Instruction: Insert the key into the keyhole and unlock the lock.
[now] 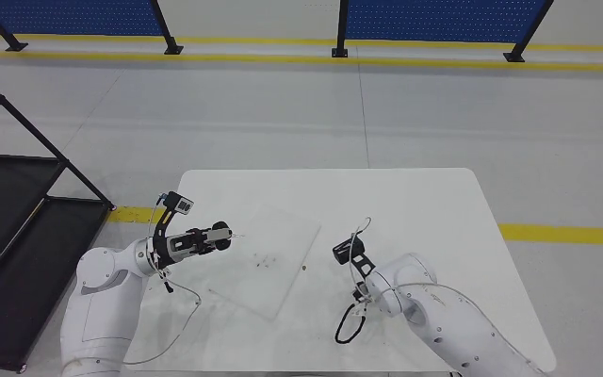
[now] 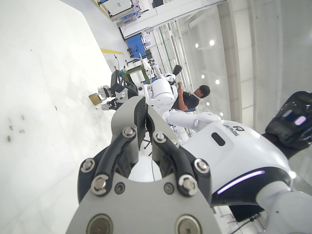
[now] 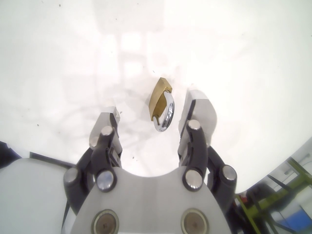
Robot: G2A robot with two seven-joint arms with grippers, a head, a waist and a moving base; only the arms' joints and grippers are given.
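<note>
Top view: the left tool (image 1: 226, 234) is pinching what is likely the key (image 1: 237, 233), holding it level for insertion. Left wrist view: its pads (image 2: 140, 113) are pressing together. Right wrist view: the right tool (image 3: 154, 105) is gaping wide astride the lock (image 3: 159, 98) on the counter (image 3: 73, 37), probably to steady it.

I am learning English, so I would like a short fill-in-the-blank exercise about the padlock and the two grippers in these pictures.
The brass padlock with a silver shackle lies on the white table, ____ the fingers of the right gripper.
Those fingers are ____.
The fingers of the left gripper are ____.
Missing words: between; open; shut.
</note>
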